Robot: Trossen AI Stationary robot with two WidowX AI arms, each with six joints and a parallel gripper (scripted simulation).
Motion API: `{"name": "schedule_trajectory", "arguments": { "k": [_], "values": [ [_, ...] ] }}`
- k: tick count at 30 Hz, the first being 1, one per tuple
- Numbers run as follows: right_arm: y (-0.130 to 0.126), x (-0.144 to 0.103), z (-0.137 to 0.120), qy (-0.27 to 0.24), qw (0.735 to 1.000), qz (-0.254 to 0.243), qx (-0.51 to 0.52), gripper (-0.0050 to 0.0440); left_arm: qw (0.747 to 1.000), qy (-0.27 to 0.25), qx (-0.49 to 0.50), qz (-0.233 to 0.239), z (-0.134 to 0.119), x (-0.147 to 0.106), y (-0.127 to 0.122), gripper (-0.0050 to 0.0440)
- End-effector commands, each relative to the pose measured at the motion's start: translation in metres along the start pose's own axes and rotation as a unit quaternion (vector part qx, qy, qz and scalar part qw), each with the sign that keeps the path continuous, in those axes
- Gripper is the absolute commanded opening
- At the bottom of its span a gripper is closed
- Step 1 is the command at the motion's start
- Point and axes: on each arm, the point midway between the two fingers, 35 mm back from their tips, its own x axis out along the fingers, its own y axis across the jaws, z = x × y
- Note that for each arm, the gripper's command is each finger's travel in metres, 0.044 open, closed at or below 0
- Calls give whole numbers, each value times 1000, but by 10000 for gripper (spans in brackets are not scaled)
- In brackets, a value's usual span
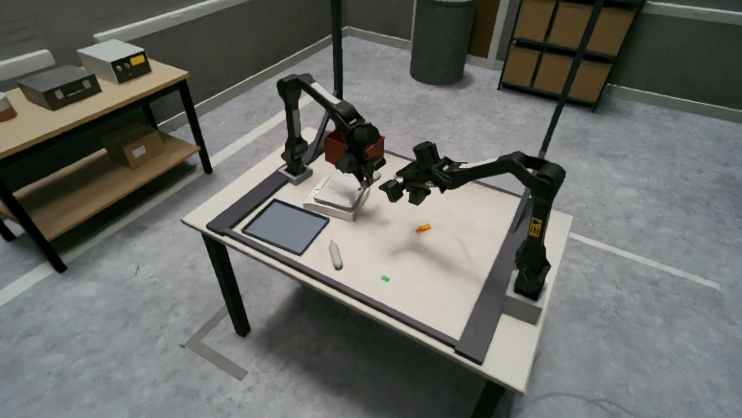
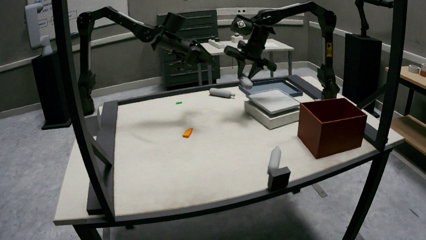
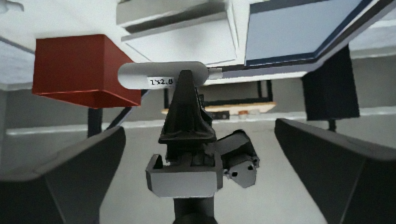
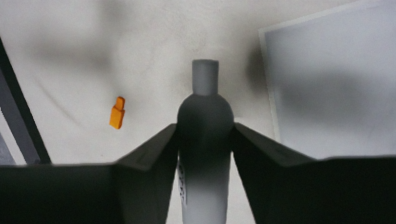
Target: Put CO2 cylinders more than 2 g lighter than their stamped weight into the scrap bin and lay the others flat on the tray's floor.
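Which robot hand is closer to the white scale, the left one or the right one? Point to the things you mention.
Right. The right gripper [image 1: 366,182] [image 2: 244,77] [image 3: 187,69] [image 4: 204,130] is up close by the scale [image 1: 337,192] [image 2: 271,101] [image 3: 185,42] [image 4: 327,90], holding a grey cylinder [image 1: 376,176] [image 2: 246,82] [image 3: 135,75] [image 4: 205,160]. The left gripper [image 1: 403,193] [image 2: 205,61] [image 3: 200,129] is open, farther off.

Left arm: my [image 1: 542,194] [image 2: 84,56] links are matte black, one with a yellow-and-black label [image 1: 535,226]
Right arm: I'm black here too [image 1: 290,116] [image 2: 328,65] [image 3: 192,206], with a yellow-and-black label [image 2: 329,49]
Wrist housing: boxy, black, carrying a white square marker [image 2: 240,24] with a dark ring
Right fingers: black, tapering [image 2: 254,70] [image 3: 185,107] [image 4: 150,150]
Bases: my grey blocks [image 1: 521,309]
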Motion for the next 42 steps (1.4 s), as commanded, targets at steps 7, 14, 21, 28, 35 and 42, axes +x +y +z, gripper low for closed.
{"name": "schedule_trajectory", "arguments": {
  "k": [7,14,21,28,35,42],
  "values": [
    [9,-15,0,-1,999,29,31,-50,1000,15,1,0,-12,-5,0,440],
    [13,-17,0,-2,999,29,29,-50,1000,15,1,0,-16,3,0,440],
    [13,-17,0,-2,999,29,29,-50,1000,15,2,0,-24,24,0,440],
    [9,-14,0,-1,999,23,28,-50,1000,14,2,0,-27,35,0,440],
    [9,-14,0,-1,999,23,28,-50,1000,16,2,0,-28,31,0,440],
    [9,-14,0,-1,999,23,28,-50,999,6,-29,23,-19,25,26,440]
  ]
}}
